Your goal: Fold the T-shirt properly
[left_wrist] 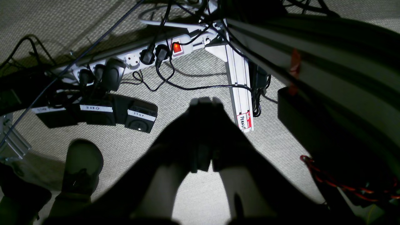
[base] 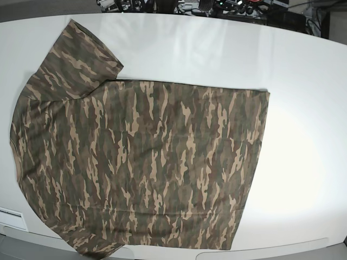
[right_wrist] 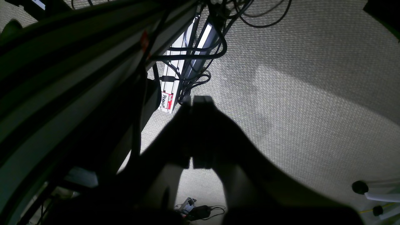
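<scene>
White glossy tabletop (base: 303,108) fills the base view, with a clutter of cables along its far edge. The T-shirt (base: 146,162) lies spread flat on it, one sleeve pointing up toward the far left corner, hem toward the right. Both arms hang down below, over grey carpet (right_wrist: 297,93). The left tool (left_wrist: 204,101) is pressed together, empty, above a power strip (left_wrist: 131,61) with a lit red switch. The right tool (right_wrist: 197,100) is pressed together too, near a metal rail (right_wrist: 175,75) labelled "PEANUT".
</scene>
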You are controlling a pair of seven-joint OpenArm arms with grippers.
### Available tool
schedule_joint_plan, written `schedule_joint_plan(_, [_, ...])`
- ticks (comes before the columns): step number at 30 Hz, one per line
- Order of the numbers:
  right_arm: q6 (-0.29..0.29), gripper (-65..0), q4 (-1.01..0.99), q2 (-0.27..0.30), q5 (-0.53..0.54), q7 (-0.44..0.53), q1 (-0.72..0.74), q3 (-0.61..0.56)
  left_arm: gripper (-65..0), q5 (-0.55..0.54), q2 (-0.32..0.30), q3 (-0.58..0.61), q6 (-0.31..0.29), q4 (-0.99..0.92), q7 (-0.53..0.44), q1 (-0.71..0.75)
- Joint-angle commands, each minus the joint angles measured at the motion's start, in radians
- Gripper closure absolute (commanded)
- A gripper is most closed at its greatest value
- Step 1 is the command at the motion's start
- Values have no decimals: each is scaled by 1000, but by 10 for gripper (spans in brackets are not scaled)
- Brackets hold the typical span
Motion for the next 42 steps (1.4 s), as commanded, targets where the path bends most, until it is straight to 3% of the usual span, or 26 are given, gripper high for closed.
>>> schedule_joint_plan(1, [5, 0, 9, 0, -5, 3, 0, 3, 0, 3, 3, 2, 3, 6, -4, 3])
schedule_joint_plan(5, [4, 0, 9, 0, -5, 3, 0, 3, 0, 2, 3, 2, -22, 6, -5, 3])
schedule_joint_plan(14, [57, 0, 10, 0, -4, 3, 0, 3, 0, 2, 3, 2, -22, 9, -7, 3])
schedule_joint_plan(21, [63, 0, 9, 0, -4, 3, 0, 3, 0, 2, 3, 2, -22, 32, -7, 7])
schedule_joint_plan(26, [109, 0, 10, 0, -4, 3, 0, 3, 0, 2, 3, 2, -22, 46, -7, 19])
schedule_joint_plan(29, [95, 0, 24, 0, -4, -28, 0, 3, 0, 3, 3, 2, -22, 46, 4, 19])
schedule_joint_plan(35, [106, 0, 103, 1, -4, -202, -22, 3, 0, 54, -7, 2, -26, 153, 174, 42])
schedule_joint_plan(42, [124, 0, 299, 20, 4, -248, -217, 3, 0, 161, -41, 2, -26, 413, 289, 215])
